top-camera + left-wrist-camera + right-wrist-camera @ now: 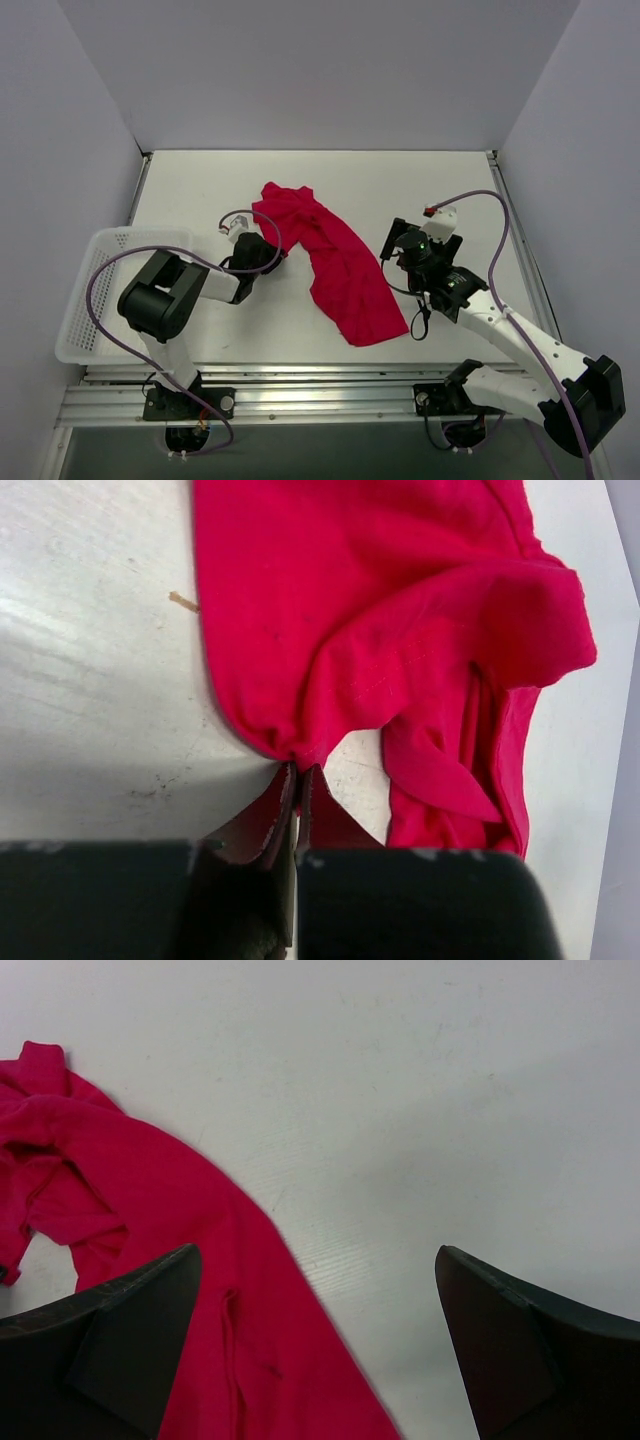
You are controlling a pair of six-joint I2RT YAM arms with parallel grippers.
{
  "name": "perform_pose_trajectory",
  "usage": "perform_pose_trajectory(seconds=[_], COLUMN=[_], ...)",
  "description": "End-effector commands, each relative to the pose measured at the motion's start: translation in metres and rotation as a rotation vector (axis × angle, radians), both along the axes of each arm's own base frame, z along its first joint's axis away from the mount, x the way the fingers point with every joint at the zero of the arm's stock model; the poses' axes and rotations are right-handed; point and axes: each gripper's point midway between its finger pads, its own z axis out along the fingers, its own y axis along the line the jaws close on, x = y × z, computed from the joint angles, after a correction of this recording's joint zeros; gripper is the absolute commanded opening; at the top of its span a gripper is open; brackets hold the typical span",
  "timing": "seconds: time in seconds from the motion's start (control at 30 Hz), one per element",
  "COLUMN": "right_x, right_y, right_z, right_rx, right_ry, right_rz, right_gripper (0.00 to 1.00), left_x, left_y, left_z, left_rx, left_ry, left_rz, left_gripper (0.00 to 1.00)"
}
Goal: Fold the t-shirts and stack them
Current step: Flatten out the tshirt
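A bright red t-shirt [335, 260] lies bunched in a long strip across the middle of the white table. My left gripper [274, 255] is at its left edge, shut on a fold of the red cloth; in the left wrist view the fingertips [297, 772] pinch the shirt's hem [300, 745]. My right gripper [398, 243] is open and empty, just right of the shirt; in the right wrist view the shirt [150, 1220] lies under the left finger [120, 1350] and on between the fingers, with bare table toward the right finger.
A white plastic mesh basket [90, 290] sits at the left edge of the table beside the left arm. Grey walls enclose the table on three sides. A metal rail [300, 385] runs along the near edge.
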Motion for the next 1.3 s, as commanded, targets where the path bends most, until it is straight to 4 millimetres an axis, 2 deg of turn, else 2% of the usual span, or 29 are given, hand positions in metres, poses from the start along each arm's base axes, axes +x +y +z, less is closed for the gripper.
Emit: perform_pose_trajectory(seconds=[0.0, 0.07, 0.1, 0.13, 0.17, 0.27, 0.37, 0.5, 0.57, 0.6, 0.83, 1.07, 1.27], right_x=[-0.010, -0.020, -0.029, -0.035, -0.045, -0.072, -0.093, -0.114, -0.118, -0.126, -0.136, -0.134, -0.135], right_y=[0.010, 0.025, 0.027, 0.030, 0.041, 0.039, 0.025, 0.041, 0.037, 0.036, 0.032, 0.029, 0.037], right_z=[-0.009, -0.015, -0.023, -0.021, -0.025, -0.042, -0.060, -0.085, -0.093, -0.103, -0.125, -0.141, -0.157], right_rx=[0.054, 0.131, 0.145, 0.183, 0.240, 0.292, 0.256, 0.241, 0.194, 0.140, 0.000, -0.035, -0.055], right_ry=[0.038, 0.088, 0.129, 0.136, 0.171, 0.250, 0.328, 0.413, 0.425, 0.465, 0.495, 0.495, 0.522], right_rz=[0.046, 0.113, 0.132, 0.152, 0.193, 0.190, 0.144, 0.151, 0.110, 0.108, 0.036, 0.007, 0.014], right_gripper=[1.00, 0.99, 0.99, 0.98, 0.97, 0.95, 0.93, 0.88, 0.88, 0.88, 0.87, 0.87, 0.85], left_x=[-0.002, 0.001, 0.003, 0.004, 0.007, 0.015, 0.020, 0.025, 0.027, 0.028, 0.027, 0.022, 0.019], left_y=[0.004, 0.008, 0.010, 0.012, 0.016, 0.022, 0.022, 0.024, 0.024, 0.026, 0.036, 0.050, 0.059], left_z=[-0.017, -0.015, -0.012, -0.011, -0.008, -0.001, 0.001, 0.002, 0.004, 0.004, 0.015, 0.010, 0.001], left_rx=[0.037, 0.040, 0.046, 0.053, 0.056, 0.074, 0.075, 0.061, 0.049, 0.050, 0.057, 0.052, 0.037], left_ry=[0.056, 0.052, 0.046, 0.047, 0.041, 0.030, 0.022, 0.024, 0.021, 0.021, 0.006, 0.012, 0.023], left_rz=[-0.010, 0.001, 0.004, 0.007, 0.018, 0.032, 0.030, 0.036, 0.030, 0.030, 0.039, 0.044, 0.045], left_gripper=[0.02, 0.02, 0.02, 0.02, 0.02, 0.02, 0.02, 0.02, 0.02, 0.02, 0.02, 0.02, 0.02])
